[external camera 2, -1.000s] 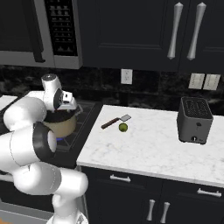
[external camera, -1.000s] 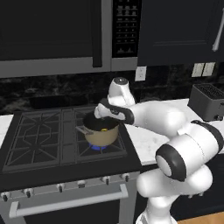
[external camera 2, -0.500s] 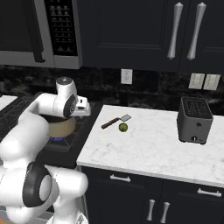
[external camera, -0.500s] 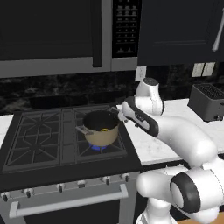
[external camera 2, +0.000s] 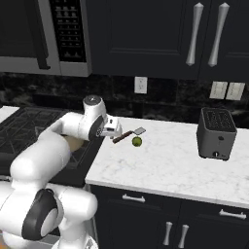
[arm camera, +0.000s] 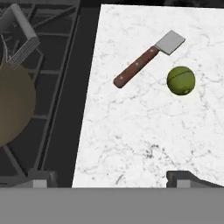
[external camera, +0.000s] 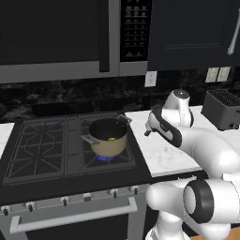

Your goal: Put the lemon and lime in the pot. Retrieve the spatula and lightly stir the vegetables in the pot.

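Lemon [external camera: 111, 138] half-hidden inside pot [external camera: 108, 137]

Round tan-beige pot [external camera: 108, 138] with dark inside on black gas stove [external camera: 56, 152]; small yellow lemon [external camera: 111, 138] inside; grey toaster [external camera: 224, 108] on white marble counter [external camera: 161, 154].

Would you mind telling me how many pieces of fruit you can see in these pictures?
2. A green lime lies on the white counter beside the spatula, and the lemon sits inside the pot on the stove. More could be hidden in the pot.
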{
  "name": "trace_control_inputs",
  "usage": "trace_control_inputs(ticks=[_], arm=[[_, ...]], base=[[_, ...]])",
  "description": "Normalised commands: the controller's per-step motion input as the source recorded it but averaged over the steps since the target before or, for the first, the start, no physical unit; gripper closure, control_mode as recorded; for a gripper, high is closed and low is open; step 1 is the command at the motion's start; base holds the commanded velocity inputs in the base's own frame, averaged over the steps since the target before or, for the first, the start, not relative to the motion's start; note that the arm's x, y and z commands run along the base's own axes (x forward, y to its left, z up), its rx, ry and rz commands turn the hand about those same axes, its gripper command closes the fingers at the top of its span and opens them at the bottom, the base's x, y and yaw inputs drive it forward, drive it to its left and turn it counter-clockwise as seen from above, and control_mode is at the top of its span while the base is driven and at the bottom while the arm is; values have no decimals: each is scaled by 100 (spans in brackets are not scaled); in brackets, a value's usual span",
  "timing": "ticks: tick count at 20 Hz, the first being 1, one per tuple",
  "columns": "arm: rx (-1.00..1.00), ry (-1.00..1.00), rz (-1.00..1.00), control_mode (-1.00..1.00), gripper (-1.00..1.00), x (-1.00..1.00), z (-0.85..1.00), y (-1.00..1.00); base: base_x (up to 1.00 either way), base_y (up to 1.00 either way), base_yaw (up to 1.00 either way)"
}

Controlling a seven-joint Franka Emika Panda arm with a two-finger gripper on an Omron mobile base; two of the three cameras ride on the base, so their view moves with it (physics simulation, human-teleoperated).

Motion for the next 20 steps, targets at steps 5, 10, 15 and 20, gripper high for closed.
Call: trace_control_inputs(ticks=[5,10,15,20], arm=[[0,1,-53,-100,-100,59,-10,-93],[2,9,-34,-100,-100,51,-54,-81],[4,6,-4,-100,-100,33,-58,-30],[0,1,0,-100,-100,50,-29,-9]], base=[[0,0,0],[0,0,0],[0,0,0],[0,0,0]])
